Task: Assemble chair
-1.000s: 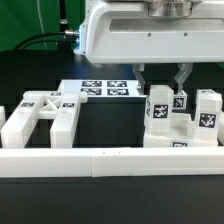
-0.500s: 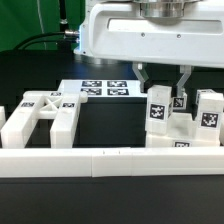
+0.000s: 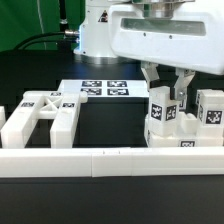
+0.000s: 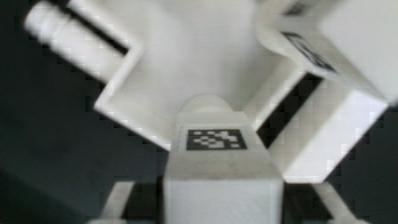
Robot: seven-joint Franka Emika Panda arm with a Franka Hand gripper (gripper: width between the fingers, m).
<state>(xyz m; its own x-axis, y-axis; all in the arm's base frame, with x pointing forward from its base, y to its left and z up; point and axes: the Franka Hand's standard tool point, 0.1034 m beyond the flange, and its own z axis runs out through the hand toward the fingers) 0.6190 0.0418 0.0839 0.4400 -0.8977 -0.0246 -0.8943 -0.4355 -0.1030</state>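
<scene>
My gripper point(image 3: 168, 90) hangs over the group of white chair pieces at the exterior view's right. It is partly closed, with one finger on each side of the top of an upright tagged block point(image 3: 160, 112). In the wrist view the same block point(image 4: 221, 170) lies between my fingers point(image 4: 125, 200) with a black finger pad against it on each side. A second tagged upright block point(image 3: 208, 108) stands to its right, on a low white piece point(image 3: 185, 142). A slotted, cross-braced chair panel point(image 3: 40, 118) lies at the left. A broad white piece point(image 4: 178, 60) fills the wrist view beyond the block.
The marker board point(image 3: 100, 88) lies flat at the back middle. A long low white rail point(image 3: 100, 162) runs across the front of the table. The robot's white body point(image 3: 150, 30) looms over the right half.
The arm and gripper have shifted a little toward the exterior view's right over the right-hand pieces. The right-hand chair pieces have turned; the left panel has not moved.
</scene>
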